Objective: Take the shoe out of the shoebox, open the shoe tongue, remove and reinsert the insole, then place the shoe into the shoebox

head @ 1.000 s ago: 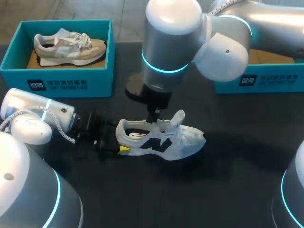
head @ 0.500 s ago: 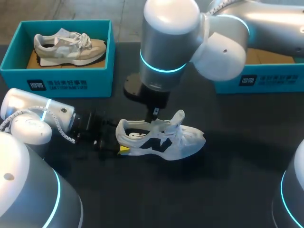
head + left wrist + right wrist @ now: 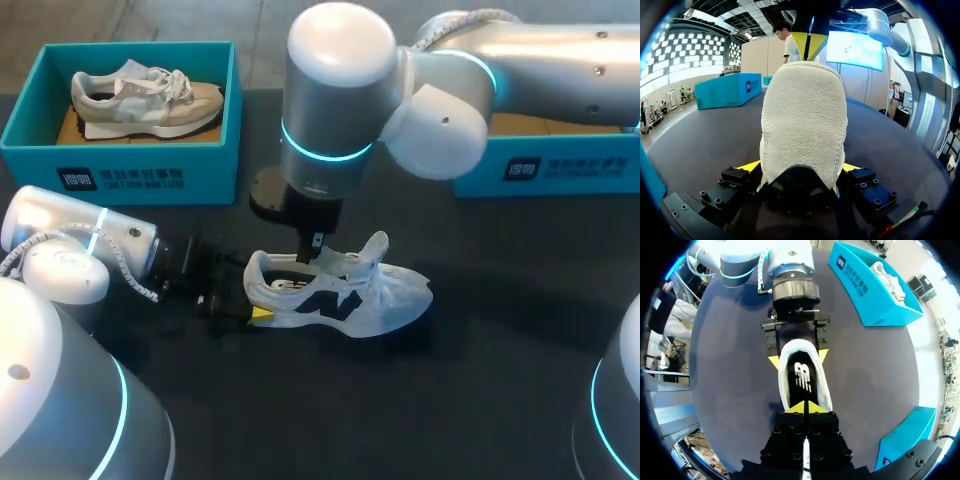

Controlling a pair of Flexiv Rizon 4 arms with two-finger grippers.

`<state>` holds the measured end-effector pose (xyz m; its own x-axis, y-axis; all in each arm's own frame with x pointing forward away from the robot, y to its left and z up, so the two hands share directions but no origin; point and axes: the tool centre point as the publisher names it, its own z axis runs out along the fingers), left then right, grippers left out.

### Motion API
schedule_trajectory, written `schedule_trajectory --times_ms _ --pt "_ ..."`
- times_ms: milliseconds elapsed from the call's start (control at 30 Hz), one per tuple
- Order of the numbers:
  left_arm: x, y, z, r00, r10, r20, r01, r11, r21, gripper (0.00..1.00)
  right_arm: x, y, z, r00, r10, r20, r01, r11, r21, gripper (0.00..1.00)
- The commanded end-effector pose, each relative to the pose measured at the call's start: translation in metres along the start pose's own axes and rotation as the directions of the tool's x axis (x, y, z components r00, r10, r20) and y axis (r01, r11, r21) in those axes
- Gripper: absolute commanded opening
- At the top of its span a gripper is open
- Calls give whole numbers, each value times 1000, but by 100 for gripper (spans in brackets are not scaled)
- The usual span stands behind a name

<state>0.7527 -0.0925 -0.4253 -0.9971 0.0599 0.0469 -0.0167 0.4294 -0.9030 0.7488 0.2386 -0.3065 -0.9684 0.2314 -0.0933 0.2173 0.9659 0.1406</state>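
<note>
1. The left gripper clamps the heel of the white shoe, which lies on the table.
2. The right gripper hangs over the shoe's opening, tips pressed together.
3. The teal shoebox holds a beige shoe.

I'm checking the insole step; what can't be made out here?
Left wrist view: the white-and-black sneaker, held by the left gripper, shows only its heel, which blocks its opening.
Right wrist view: the right gripper covers the sneaker's front; whether it pinches anything is hidden.
Head view: the silver right arm hides the inside of the right teal cardboard shoebox.
</note>
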Motion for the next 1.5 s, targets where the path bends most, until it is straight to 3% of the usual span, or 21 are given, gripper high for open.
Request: schedule_trajectory --times_ms 33,200,433,767,1233,1267,1300,1333,1500 --pt "-3 3 5 1000 0 0 0 1000 -3 0 -3 6 16 999 -5 -32 5 1000 3 0" --pt "-3 3 5 1000 0 0 0 1000 -3 0 -3 8 31 998 -13 -53 14 1000 15 0" --pt "-3 3 5 1000 0 0 0 1000 -3 0 -7 0 48 996 8 -85 0 995 102 0" --pt "-3 3 5 1000 0 0 0 1000 -3 0 -5 -11 66 993 35 -116 -22 993 112 0" --pt "-3 3 5 1000 0 0 0 1000 -3 0 5 -25 68 989 81 -121 -69 992 106 0" --pt "-3 3 5 1000 0 0 0 1000 -3 0 5 -24 69 989 82 -120 -70 992 105 7" --pt "-3 3 5 1000 0 0 0 1000 -3 0 4 -24 69 990 84 -115 -73 992 100 22" --pt "-3 3 5 1000 0 0 0 1000 -3 0 3 -24 70 990 84 -114 -73 993 98 31" --pt "-3 3 5 1000 0 0 0 1000 -3 0 -1 -19 73 992 78 -104 -69 994 91 37"
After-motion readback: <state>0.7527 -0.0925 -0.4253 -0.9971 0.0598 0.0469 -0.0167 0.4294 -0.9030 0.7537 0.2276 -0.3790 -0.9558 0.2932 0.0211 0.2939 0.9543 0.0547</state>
